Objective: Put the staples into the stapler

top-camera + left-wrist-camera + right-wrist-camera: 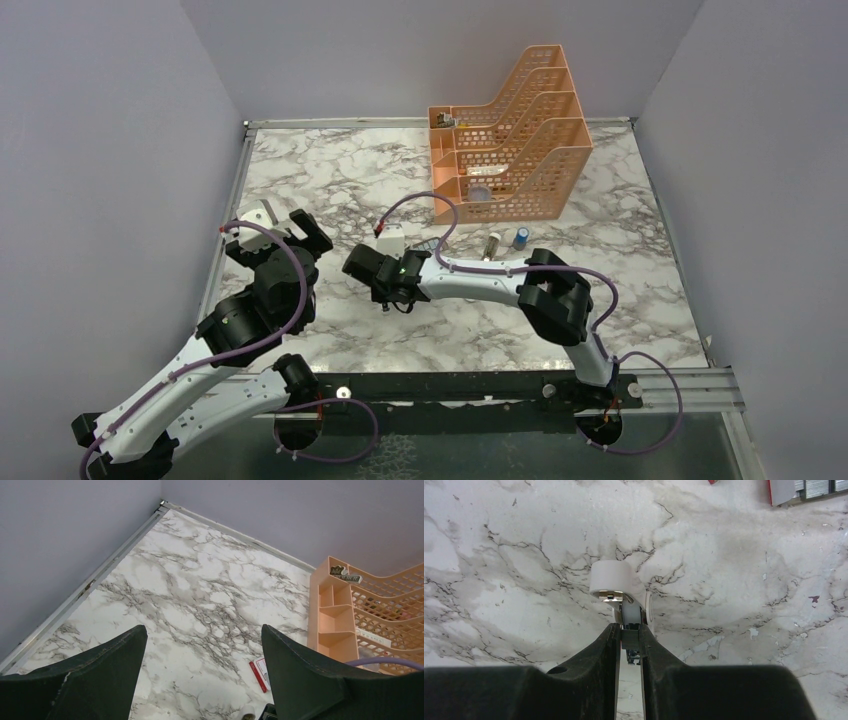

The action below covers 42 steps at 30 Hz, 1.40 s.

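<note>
Stapler (611,575), it seems, pinched in right hand (629,632); staples (817,485) lie well apart.

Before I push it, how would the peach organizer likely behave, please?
The organizer looks like thin perforated plastic, so it is probably light and apt to slide on the smooth marble table. Its tall stepped back might tip if pushed high up.

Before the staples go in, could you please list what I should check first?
1. Right gripper shut on the stapler: ok.
2. Left gripper open and empty: ok.
3. Staples uncovered and reachable: ok.
4. Left gripper at the staples: not ok, it hangs apart from them.
5. Stapler opened for loading: cannot tell.
</note>
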{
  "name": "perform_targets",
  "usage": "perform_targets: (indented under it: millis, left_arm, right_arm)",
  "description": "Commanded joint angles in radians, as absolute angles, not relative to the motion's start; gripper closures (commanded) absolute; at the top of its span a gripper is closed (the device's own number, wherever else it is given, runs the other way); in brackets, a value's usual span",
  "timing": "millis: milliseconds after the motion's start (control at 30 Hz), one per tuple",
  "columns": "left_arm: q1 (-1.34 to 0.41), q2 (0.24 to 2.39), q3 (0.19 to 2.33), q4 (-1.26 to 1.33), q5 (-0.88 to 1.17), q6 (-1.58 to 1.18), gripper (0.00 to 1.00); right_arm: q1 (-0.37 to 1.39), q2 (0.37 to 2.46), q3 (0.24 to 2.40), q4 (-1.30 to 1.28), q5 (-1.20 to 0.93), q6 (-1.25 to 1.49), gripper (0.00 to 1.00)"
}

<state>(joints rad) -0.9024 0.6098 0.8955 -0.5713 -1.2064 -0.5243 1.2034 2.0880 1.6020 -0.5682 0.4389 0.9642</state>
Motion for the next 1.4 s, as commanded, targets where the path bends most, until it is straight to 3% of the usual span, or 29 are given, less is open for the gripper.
perform_targets:
  millis: [0, 1367]
  left_arm:
    - [-0.898, 0.608, 0.921, -0.578, -1.243, -0.532, 0.15]
    - [-0.898, 0.599, 0.910, -0.580, -1.236, -0.534, 0.15]
  right_arm:
    - [1.213, 2.120, 1.620, -0.543, 0.431, 0.948, 0.77]
    - [1.237, 2.097, 1.568, -0.581, 0.373, 0.915, 0.76]
